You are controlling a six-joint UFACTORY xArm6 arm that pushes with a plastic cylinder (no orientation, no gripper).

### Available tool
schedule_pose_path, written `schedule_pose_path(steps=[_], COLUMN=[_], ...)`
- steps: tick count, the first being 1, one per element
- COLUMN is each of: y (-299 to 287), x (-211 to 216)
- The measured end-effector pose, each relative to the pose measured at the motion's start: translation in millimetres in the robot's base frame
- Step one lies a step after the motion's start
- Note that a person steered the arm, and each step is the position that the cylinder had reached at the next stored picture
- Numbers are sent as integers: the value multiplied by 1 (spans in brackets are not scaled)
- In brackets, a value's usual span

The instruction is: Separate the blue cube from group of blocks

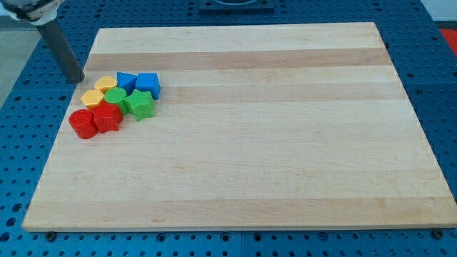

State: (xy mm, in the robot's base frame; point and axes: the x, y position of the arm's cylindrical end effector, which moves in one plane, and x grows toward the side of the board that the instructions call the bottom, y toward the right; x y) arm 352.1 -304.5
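Note:
The blue cube sits at the right end of a tight group of blocks near the board's upper left. Touching its left side is a second blue block. Below them are a green star-shaped block and a green round block. Two yellow blocks sit at the group's left. A red star-shaped block and a red cylinder lie at the bottom left. My tip is off the board's left edge, left of the yellow blocks and apart from them.
The wooden board lies on a blue perforated table. The dark rod slants up to the view's top left.

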Motion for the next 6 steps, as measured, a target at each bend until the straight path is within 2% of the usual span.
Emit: schedule_pose_path(steps=[1,4,5,6], y=[16,164,189,173], x=[9,11,11,12])
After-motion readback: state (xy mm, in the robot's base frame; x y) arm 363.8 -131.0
